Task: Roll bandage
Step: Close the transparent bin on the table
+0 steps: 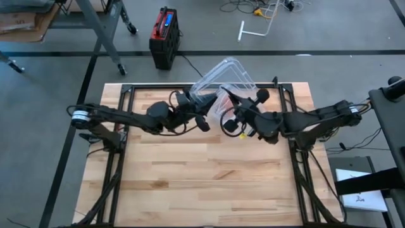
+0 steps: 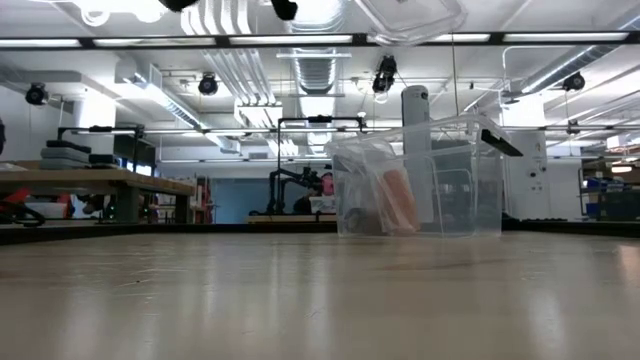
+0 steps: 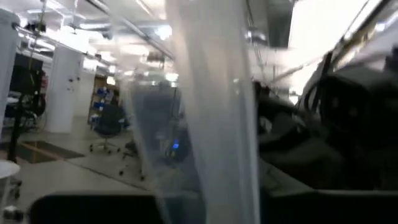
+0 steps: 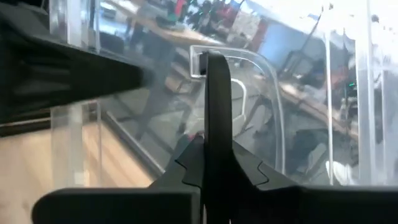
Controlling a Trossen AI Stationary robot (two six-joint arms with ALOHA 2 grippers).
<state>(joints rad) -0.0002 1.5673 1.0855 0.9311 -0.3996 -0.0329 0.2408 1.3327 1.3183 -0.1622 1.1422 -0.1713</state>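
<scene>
Looking down from above, you'll find both arms meeting over the far middle of the pale wooden desk (image 1: 209, 183). The right claw (image 1: 229, 115) is pressed together on the rim of the clear plastic lid (image 1: 224, 75), which hangs tilted in the air (the low view catches it near the ceiling lights). The left claw (image 1: 201, 107) sits just beside the same lid, with clear plastic filling its wrist view; you cannot tell whether it grips. Beneath them the clear plastic box (image 2: 420, 180) stands on the desk, and inside it is a peach-coloured roll (image 2: 400, 200), apparently the bandage.
</scene>
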